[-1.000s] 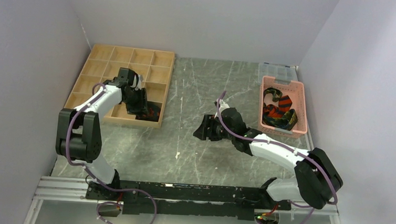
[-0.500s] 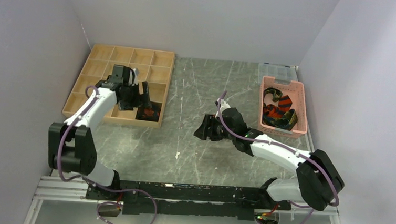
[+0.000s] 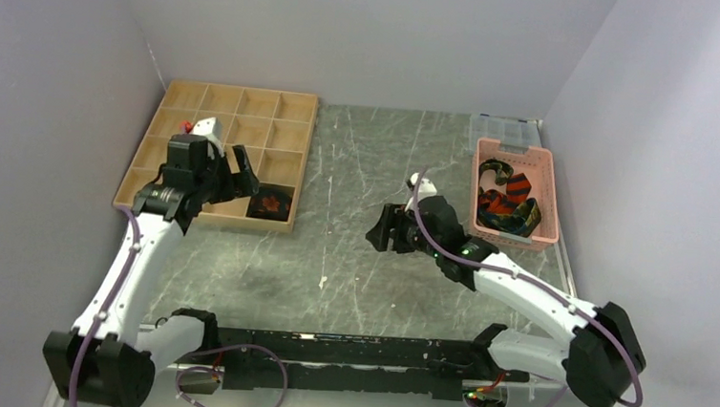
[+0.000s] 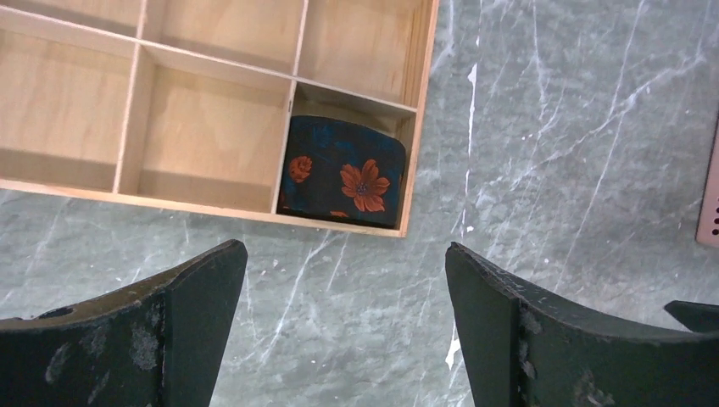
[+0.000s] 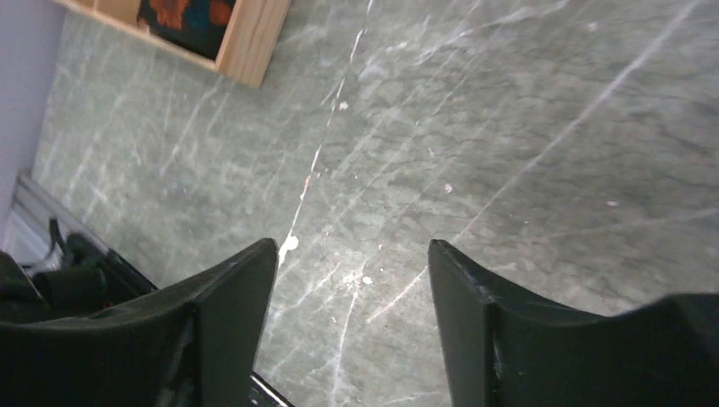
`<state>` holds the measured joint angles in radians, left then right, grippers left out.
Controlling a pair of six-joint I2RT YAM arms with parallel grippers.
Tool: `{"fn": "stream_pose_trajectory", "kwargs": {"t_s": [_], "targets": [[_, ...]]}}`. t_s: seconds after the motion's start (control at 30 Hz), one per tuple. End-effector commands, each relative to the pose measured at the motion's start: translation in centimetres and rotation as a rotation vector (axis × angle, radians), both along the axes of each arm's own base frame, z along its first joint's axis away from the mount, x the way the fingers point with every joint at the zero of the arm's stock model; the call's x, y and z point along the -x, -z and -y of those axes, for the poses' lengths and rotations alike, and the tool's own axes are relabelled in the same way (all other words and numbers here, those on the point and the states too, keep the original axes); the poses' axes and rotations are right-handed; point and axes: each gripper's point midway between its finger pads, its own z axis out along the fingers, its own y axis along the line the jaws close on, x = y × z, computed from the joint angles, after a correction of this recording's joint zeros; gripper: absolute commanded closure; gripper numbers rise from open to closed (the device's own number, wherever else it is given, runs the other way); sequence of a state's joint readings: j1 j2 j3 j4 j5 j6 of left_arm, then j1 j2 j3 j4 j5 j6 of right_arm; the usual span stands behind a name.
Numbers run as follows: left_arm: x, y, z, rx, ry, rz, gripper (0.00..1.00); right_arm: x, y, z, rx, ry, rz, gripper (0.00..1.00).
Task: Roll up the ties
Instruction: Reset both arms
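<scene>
Left wrist view is showing the left gripper (image 4: 344, 264) gaping empty above the rolled tie (image 4: 343, 182) in the tray (image 4: 421, 110) corner compartment, while the right gripper (image 5: 352, 254) is hovering spread, empty.

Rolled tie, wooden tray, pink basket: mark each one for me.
rolled tie (image 4: 343, 174), left wrist view, patterned top face by the orange flower
wooden tray (image 4: 169, 204), left wrist view, near outer wall
pink basket (image 3: 516, 237), top external view, near wall
</scene>
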<state>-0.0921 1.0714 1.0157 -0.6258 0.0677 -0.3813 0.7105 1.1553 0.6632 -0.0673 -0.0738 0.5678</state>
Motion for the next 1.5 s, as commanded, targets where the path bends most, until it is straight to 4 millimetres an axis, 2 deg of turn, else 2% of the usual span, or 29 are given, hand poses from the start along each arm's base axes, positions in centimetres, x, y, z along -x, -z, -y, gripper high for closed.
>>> {"fn": "stream_pose_trajectory", "kwargs": {"t_s": [0.0,0.03,0.07,0.17,0.27,0.43,0.57,0.6,0.67,0.8,0.87,0.93,1.03,1.1,1.2,1.27,1.33,1.47], "targets": [[0.7,-2.0,-1.1,0.006,-0.080,0.092,0.06,-1.7,-5.5,2.3,-0.011,0.142,0.140,0.22],[1.1,-2.1,-1.1,0.010,-0.083,0.094,0.06,-1.5,-6.9,2.8,-0.039,0.158,0.176,0.06],[1.5,-2.2,-1.6,-0.003,-0.105,0.098,0.06,-1.3,-7.8,3.2,-0.058,0.174,0.203,0.01],[2.6,-2.1,-2.2,-0.013,-0.141,0.089,0.06,-0.6,-10.0,4.4,-0.114,0.206,0.257,0.00],[3.6,-1.7,-2.7,-0.017,-0.174,0.083,0.06,0.4,-11.2,5.3,-0.154,0.218,0.279,0.00],[4.6,-2.3,-2.3,0.028,-0.174,0.139,0.06,1.4,-12.1,7.9,-0.156,0.295,0.308,0.00],[4.4,-2.8,-1.4,0.107,-0.169,0.189,0.06,2.9,-12.8,7.2,-0.185,0.169,0.406,0.00],[4.2,-2.7,-1.1,0.130,-0.171,0.186,0.06,2.9,-12.3,7.1,-0.177,0.155,0.418,0.00],[3.7,-2.5,-0.5,0.150,-0.148,0.162,0.06,1.9,-11.0,8.3,-0.126,0.234,0.416,0.00],[3.1,-1.7,-0.2,0.096,-0.096,0.087,0.06,-0.5,-8.4,12.3,0.033,0.457,0.449,0.00],[2.9,-1.2,-0.3,0.078,-0.090,0.062,0.06,-1.3,-7.8,14.4,0.021,0.613,0.456,0.00],[3.0,-1.1,-0.4,0.067,-0.082,0.058,0.06,-1.7,-8.2,16.0,-0.014,0.725,0.496,0.00],[3.3,-1.4,-0.6,0.053,-0.073,0.086,0.06,-1.9,-10.2,17.3,-0.061,0.783,0.631,0.00],[3.3,-1.8,-0.4,0.061,-0.067,0.127,0.06,-1.9,-11.6,17.3,-0.159,0.802,0.677,0.00],[2.8,-1.7,-0.2,0.085,-0.070,0.173,0.06,-1.9,-13.4,15.9,-0.264,0.751,0.706,0.00],[2.3,-1.8,-0.5,0.083,-0.090,0.184,0.06,-1.9,-14.4,14.5,-0.237,0.670,0.700,0.00],[2.1,-1.8,-0.9,0.082,-0.121,0.174,0.06,-2.1,-14.4,13.5,-0.185,0.620,0.649,0.00],[2.3,-2.0,-2.1,0.065,-0.201,0.177,0.06,-2.7,-14.7,13.0,-0.059,0.563,0.663,0.00]]}}
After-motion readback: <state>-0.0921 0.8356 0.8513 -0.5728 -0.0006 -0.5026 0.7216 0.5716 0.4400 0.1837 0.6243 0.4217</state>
